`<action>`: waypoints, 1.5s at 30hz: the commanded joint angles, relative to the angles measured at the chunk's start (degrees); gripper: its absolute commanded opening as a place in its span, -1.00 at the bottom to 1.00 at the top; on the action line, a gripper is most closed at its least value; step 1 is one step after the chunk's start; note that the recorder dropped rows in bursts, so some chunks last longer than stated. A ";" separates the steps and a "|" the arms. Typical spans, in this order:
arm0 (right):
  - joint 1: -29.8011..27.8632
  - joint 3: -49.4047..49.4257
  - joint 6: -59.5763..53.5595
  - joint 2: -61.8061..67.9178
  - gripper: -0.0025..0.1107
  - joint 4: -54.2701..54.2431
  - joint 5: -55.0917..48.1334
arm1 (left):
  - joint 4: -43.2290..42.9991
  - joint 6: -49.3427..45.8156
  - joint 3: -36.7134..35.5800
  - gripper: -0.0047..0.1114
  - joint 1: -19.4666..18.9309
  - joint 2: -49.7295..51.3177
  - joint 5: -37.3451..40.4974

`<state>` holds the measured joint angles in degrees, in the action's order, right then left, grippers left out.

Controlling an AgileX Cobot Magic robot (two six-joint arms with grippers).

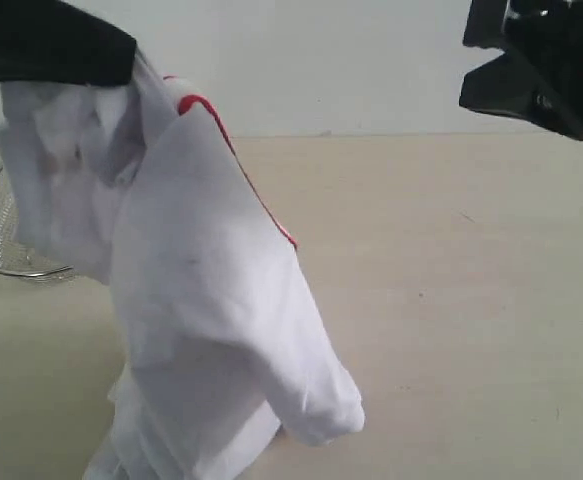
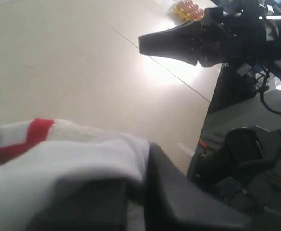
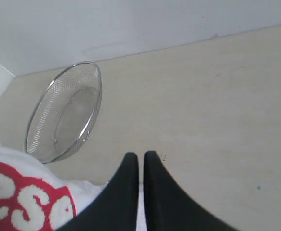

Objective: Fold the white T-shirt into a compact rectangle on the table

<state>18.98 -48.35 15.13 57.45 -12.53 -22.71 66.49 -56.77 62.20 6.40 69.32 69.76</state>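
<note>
Left gripper (image 1: 111, 55) pinched a bunched part of the white T-shirt (image 1: 211, 300) and held it raised above the table (image 1: 471, 300). The cloth hung in a crumpled column, red lettering showing along one fold, and its lower end reached the tabletop. Right gripper (image 3: 141, 161) hung in the air well apart from the shirt, its jaws pressed together on nothing. A wire mesh strainer (image 3: 65, 113) lay on the table beyond the shirt, near the pale wall (image 1: 321, 60). In the exterior view the hanging cloth hid part of it. A small orange-and-yellow cluster (image 2: 186, 8) at the far table edge was too blurred to identify.
</note>
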 commanded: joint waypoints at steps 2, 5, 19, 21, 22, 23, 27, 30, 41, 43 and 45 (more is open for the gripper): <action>0.25 -0.38 -12.23 5.86 -0.90 -7.43 -7.19 | -5.16 -4.49 -0.27 -0.84 3.56 4.08 0.20; 0.25 -0.38 -19.96 10.02 -0.64 -17.73 -10.20 | -11.57 -4.50 -0.27 -0.84 4.68 5.78 0.20; 2.06 -0.38 -29.41 26.27 0.04 -20.60 -11.47 | -20.83 3.24 -0.27 -0.84 4.82 5.69 0.20; 4.09 -0.38 -31.51 27.96 0.04 -20.60 -8.39 | -20.18 3.24 -0.27 -0.84 4.82 5.61 0.20; 5.02 -0.38 -32.17 28.77 0.04 -20.60 -7.18 | -19.94 3.24 -0.27 -0.84 4.82 5.54 0.20; 6.13 -0.38 -32.84 29.62 0.04 -20.60 -5.72 | -19.65 3.24 -0.27 -0.84 4.82 5.35 0.20; 8.91 -0.38 -34.66 33.35 0.04 -20.60 -1.76 | -18.86 3.24 -0.27 -0.84 4.82 4.98 0.20; 8.96 -0.38 -35.12 36.57 0.04 -20.60 0.27 | -18.73 3.56 -0.27 -0.84 4.82 5.05 0.20; 8.96 -0.38 -36.66 43.20 0.04 -20.11 5.74 | -17.89 3.67 -0.27 -0.84 4.82 5.05 0.20; 8.96 -0.38 -37.52 43.20 0.04 -20.11 5.93 | -17.89 3.67 -0.27 -0.84 4.82 5.05 0.20; 8.96 -0.38 -37.81 43.20 0.04 -20.11 6.30 | -17.89 3.67 -0.27 -0.84 4.82 5.05 0.20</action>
<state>27.95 -48.57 -21.69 100.60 -33.01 -17.32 47.20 -53.52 62.20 10.79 75.21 69.76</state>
